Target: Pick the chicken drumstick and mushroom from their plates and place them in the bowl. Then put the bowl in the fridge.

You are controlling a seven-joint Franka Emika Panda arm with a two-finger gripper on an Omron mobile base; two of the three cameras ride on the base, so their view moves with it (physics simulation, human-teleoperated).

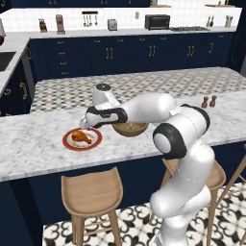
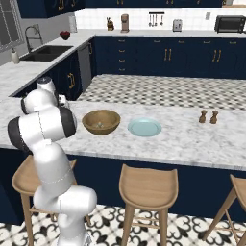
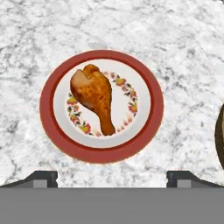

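Hovering above the marble counter (image 1: 33,144), the gripper (image 3: 112,177) has its fingertips (image 3: 41,177) spread wide apart, holding nothing. At the centre of the hand view, the chicken drumstick (image 3: 95,96) lies on a red-rimmed plate (image 3: 48,118), thick end toward the upper left. In the right base view, the wooden bowl (image 2: 101,121) sits left of centre with a small pale item inside, just beside the light blue plate (image 2: 144,127).

Glossy white arm (image 1: 187,158) of fat rounded segments, joined by dark grey-black collars. Black band and a small round grey cap near the wrist. Two small dark fingertips (image 3: 41,178) with square grey pads.
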